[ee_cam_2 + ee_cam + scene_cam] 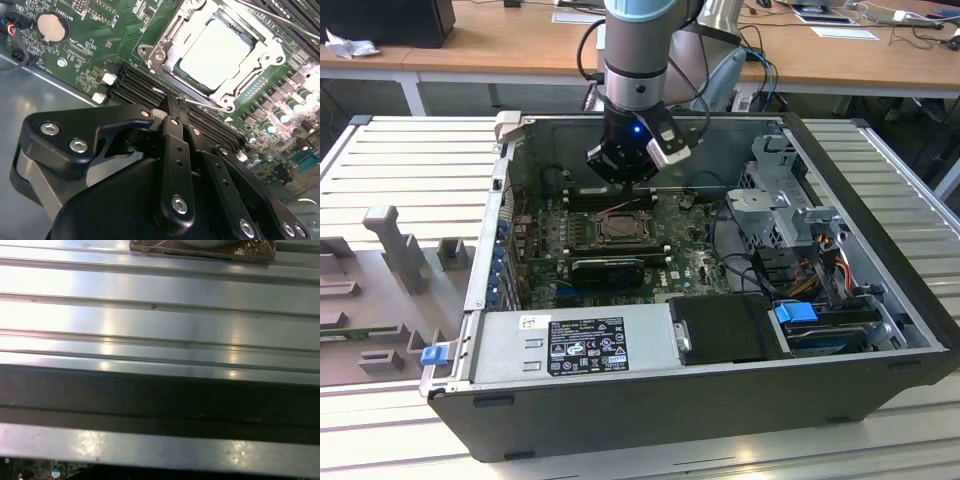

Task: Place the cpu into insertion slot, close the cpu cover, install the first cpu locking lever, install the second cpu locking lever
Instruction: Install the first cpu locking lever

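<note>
The cpu (215,50) lies flat in the insertion slot (620,228) on the green motherboard, its pale metal top showing. The cpu cover (235,86), a silvery frame, lies down around it. A thin wire locking lever (205,103) runs along the socket's near edge. My gripper (175,106) is shut, and its tips sit at the free end of that lever; whether they touch it I cannot tell. In the exterior view the gripper (620,178) hangs inside the open computer case, just behind the socket.
Long black memory slots (135,87) run right beside the fingertips, and a coin battery (51,27) sits farther off. A black expansion card (608,270), the power supply (575,345) and a drive cage (780,200) with cables crowd the case. Grey fixtures (395,250) stand on the ribbed table (160,315).
</note>
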Robot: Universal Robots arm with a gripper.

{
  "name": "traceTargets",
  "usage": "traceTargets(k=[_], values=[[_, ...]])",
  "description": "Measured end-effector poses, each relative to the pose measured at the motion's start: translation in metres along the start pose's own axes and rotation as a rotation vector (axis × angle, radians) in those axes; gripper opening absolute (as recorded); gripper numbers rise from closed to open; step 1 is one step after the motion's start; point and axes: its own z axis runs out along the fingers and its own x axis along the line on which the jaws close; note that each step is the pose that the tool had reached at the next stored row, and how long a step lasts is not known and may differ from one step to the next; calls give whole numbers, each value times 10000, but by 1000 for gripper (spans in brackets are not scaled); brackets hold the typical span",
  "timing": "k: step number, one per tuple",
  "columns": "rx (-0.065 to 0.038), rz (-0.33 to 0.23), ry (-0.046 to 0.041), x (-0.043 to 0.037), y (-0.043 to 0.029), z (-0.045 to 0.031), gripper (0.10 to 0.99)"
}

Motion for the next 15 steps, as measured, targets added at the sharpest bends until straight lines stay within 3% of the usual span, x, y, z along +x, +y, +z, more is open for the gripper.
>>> traceTargets(k=[4, 15], values=[[1, 154, -13, -12, -11, 46, 106], [1, 165, -14, -23, -13, 52, 106]])
